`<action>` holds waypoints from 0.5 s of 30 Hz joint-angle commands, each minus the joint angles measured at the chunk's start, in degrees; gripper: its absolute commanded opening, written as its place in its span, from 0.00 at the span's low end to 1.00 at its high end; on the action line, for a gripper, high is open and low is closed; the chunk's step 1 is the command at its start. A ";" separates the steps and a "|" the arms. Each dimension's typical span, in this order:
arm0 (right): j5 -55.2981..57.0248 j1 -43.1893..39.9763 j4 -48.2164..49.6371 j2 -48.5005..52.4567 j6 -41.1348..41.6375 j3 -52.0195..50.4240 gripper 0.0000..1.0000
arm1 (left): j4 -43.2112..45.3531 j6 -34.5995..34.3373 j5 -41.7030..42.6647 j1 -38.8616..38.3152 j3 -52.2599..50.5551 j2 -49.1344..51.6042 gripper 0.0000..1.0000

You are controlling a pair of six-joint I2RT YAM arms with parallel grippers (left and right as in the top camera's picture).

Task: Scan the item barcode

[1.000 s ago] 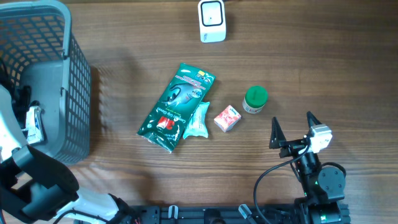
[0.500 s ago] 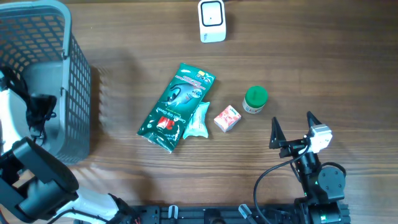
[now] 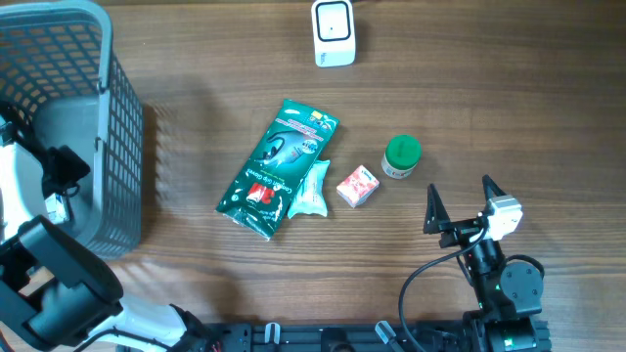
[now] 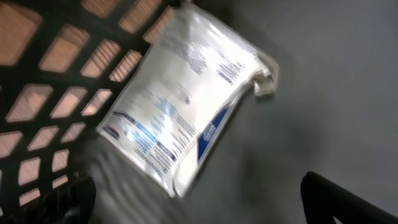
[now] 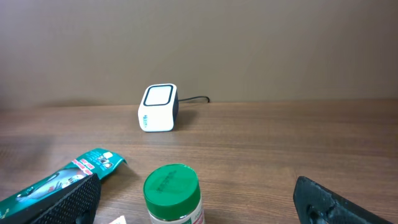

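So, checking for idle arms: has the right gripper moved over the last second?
No. The right gripper stays just below-right of the green-lidded jar, jaws open, as before.

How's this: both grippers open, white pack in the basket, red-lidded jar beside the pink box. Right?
One slip: the jar has a green lid, not red, as the overhead and right wrist views show. The rest stands: left gripper and right gripper open, white pack in the basket, jar beside the pink box.
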 commanded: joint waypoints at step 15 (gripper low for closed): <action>-0.02 0.22 0.13 -0.26 -0.55 -0.04 1.00 | 12.52 12.33 1.49 1.36 -4.22 6.08 0.87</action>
